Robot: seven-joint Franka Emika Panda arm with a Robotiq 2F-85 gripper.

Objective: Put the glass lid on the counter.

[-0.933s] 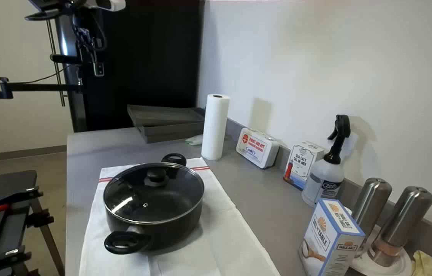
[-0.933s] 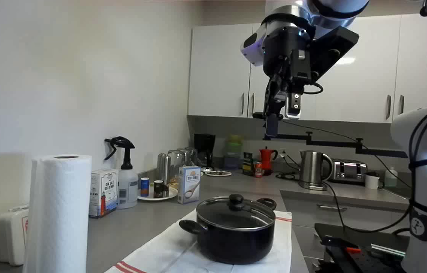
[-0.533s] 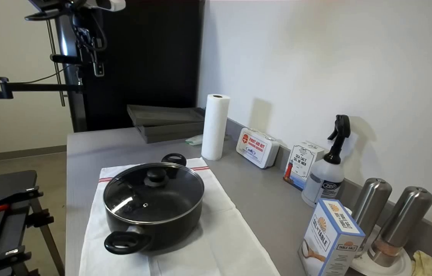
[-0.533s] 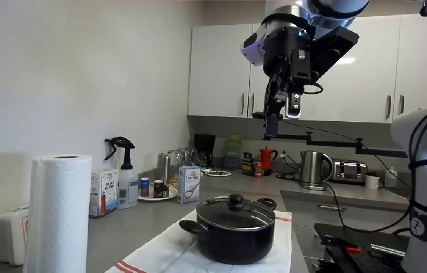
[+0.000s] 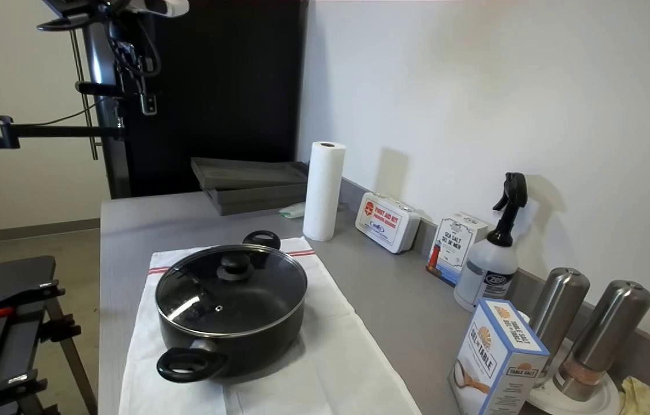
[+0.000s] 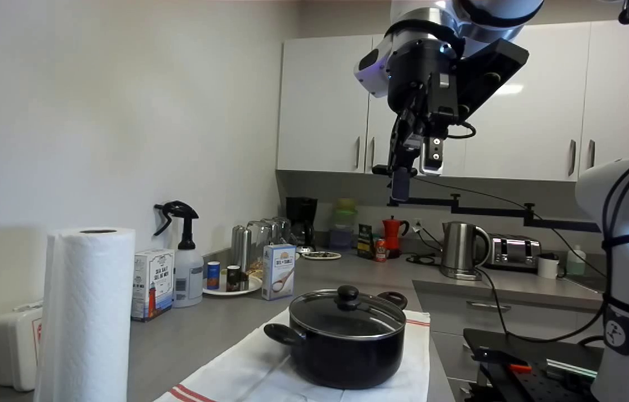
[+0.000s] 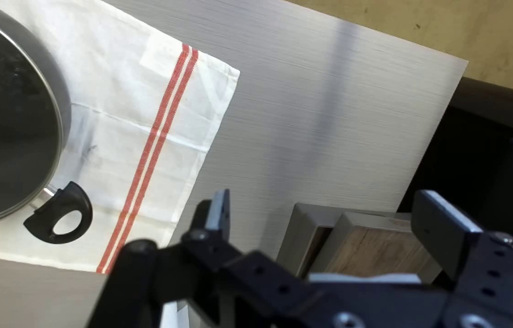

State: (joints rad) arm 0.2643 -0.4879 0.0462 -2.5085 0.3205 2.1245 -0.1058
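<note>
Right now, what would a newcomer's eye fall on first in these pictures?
Likely the round black two-handled pot, topped by its see-through metal-rimmed glass lid, on the white red-striped cloth. Next, the black two-fingered gripper, open above the flat grey counter. Then the tall white paper-towel roll, upright on that counter.

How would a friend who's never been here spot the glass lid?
On the long grey counter lies a red-striped white cloth, with a black pot standing on it. The glass lid covers that pot. Unlike the black pot below, it's see-through, with a black knob in the middle.
</note>
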